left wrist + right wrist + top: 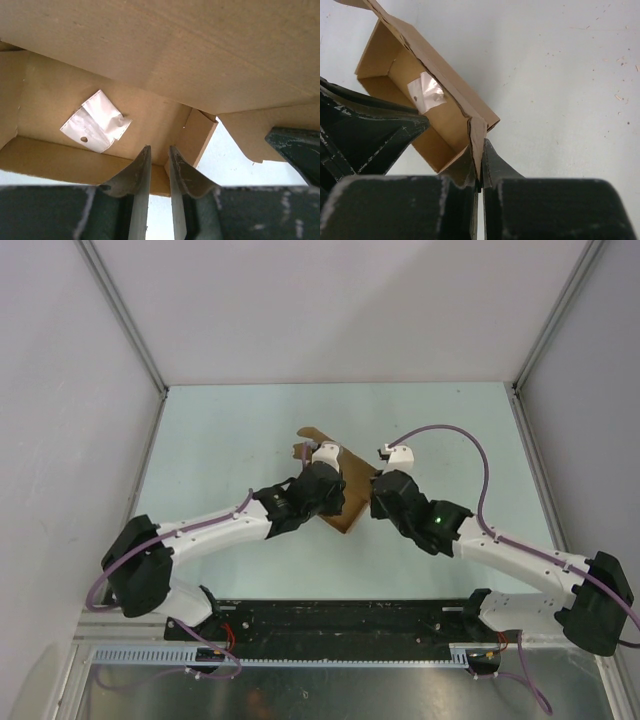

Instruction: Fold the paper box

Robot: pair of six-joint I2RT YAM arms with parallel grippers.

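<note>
Small white packet [96, 122], pale green table [220, 440], white enclosure walls [330, 310]

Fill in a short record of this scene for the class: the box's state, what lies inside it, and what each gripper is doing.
Box: paper box, brown cardboard, walls up, top open, resting on the table
Contents: small white packet lying on the box floor
Left: left gripper, jaws slightly apart, close to a box wall
Right: right gripper, shut on a corner of the box's raised lid
Lid: not yet closed
</note>
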